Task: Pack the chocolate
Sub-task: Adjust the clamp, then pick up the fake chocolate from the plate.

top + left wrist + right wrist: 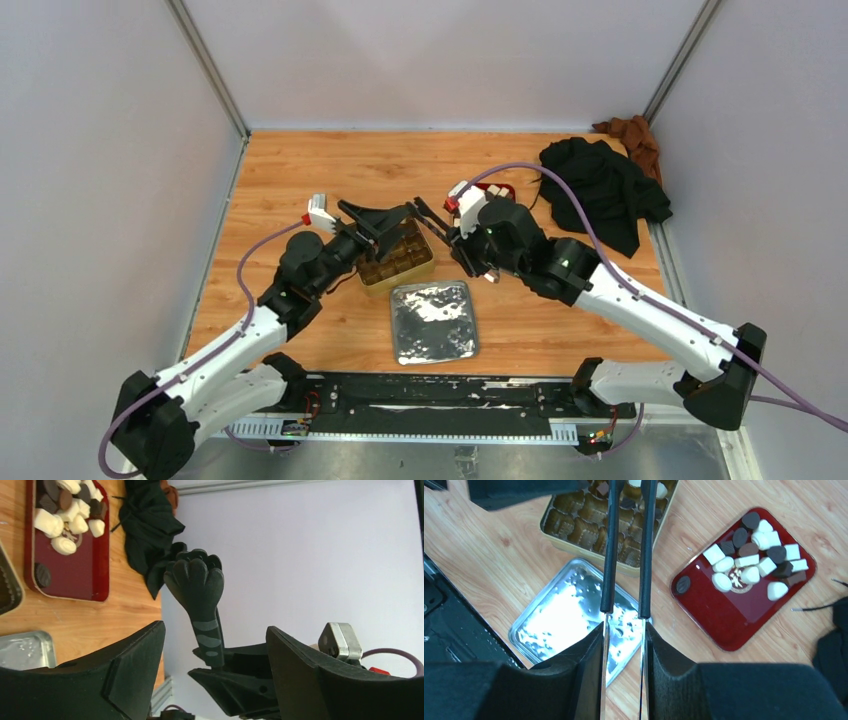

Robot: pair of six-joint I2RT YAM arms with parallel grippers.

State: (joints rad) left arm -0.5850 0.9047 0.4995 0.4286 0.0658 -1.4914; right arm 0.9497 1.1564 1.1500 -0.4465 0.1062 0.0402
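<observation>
**Chocolate mostly on the red tray, tongs over the tin**

Most of the chocolate (pixel 746 560) that I can see, cream-white and dark brown pieces, is bunched at one end of the red tray (pixel 724 610). One dark piece lies apart from the bunch, nearer the tray's other end. A few more pieces seem to sit in the far compartments of the gold tin (pixel 583 527), at the top edge of my right wrist view.

The right end effector (pixel 624 627) is clamped on black tongs (pixel 610 555), its fingers pressed against the outside of both arms. The tongs reach over the tin's near rim. I cannot tell whether their tips grip anything.

The left end effector (pixel 215 627) is spread wide and holds nothing.

The silver tray (pixel 559 615) lies just beside the tin on the counter (pixel 489 560). A black cloth (pixel 600 190) sits at the far right.
</observation>
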